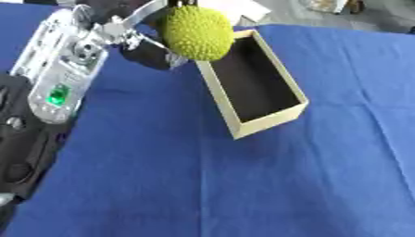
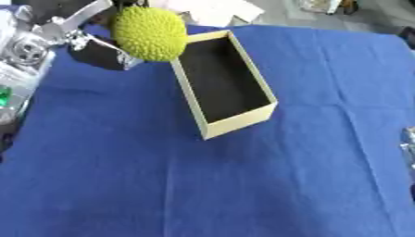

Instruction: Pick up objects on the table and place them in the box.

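Two head-mounted eyes look steeply down, close on the blue tabletop (image 1: 243, 185); both share the open box (image 2: 243, 121), shifted slightly sideways.

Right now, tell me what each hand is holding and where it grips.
The left hand holds the bumpy yellow-green fruit by its left side, at the box's far-left corner. The exact finger contact is hidden. The right hand is not clearly in view.
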Tool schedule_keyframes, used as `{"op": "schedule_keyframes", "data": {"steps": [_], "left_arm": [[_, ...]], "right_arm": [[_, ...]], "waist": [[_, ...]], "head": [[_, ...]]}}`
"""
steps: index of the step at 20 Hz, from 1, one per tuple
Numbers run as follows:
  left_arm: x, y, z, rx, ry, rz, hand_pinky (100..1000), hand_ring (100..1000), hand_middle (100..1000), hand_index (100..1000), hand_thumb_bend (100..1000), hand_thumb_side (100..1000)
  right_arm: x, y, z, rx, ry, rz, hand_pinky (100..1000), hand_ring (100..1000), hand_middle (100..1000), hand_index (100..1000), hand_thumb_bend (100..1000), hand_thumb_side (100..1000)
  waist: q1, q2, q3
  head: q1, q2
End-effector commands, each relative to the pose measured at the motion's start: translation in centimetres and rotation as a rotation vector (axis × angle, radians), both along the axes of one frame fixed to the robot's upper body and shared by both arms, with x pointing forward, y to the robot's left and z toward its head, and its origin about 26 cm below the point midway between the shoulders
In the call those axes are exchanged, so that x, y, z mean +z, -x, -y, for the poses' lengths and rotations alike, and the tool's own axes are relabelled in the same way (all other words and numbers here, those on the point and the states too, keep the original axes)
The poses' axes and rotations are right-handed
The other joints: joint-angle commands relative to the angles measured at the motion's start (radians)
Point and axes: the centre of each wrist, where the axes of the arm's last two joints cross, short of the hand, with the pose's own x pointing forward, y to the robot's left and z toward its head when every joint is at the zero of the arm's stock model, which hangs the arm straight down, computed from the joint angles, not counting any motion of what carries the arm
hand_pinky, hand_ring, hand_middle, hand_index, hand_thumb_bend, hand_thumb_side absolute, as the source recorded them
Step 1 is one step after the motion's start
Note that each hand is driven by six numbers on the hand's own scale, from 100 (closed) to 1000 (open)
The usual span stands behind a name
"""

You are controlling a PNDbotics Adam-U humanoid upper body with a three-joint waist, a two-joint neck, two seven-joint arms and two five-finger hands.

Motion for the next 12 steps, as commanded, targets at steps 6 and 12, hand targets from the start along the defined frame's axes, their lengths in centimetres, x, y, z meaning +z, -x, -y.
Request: {"op": "schedule_keyframes", "data": {"steps": [6, 12], "left_arm": [[0.2, -2.2, 1.9, 0.059, 0.076, 0.029, 327, 384, 406, 459, 358, 100], [-0.7, -3.1, 2.7, 0.053, 0.085, 0.099, 343, 377, 397, 451, 358, 100]], "right_arm": [[1.5, -0.4, -1.5, 0.097, -0.018, 0.044, 826, 835, 666, 818, 100, 582], [1.8, -0.7, -2.3, 0.141, -0.035, 0.051, 826, 835, 665, 817, 100, 585]], "waist": [[-0.014, 0.004, -0.103], [-0.017, 0.018, -0.138]], "head": [[0.083, -0.034], [0.113, -0.043]]}}
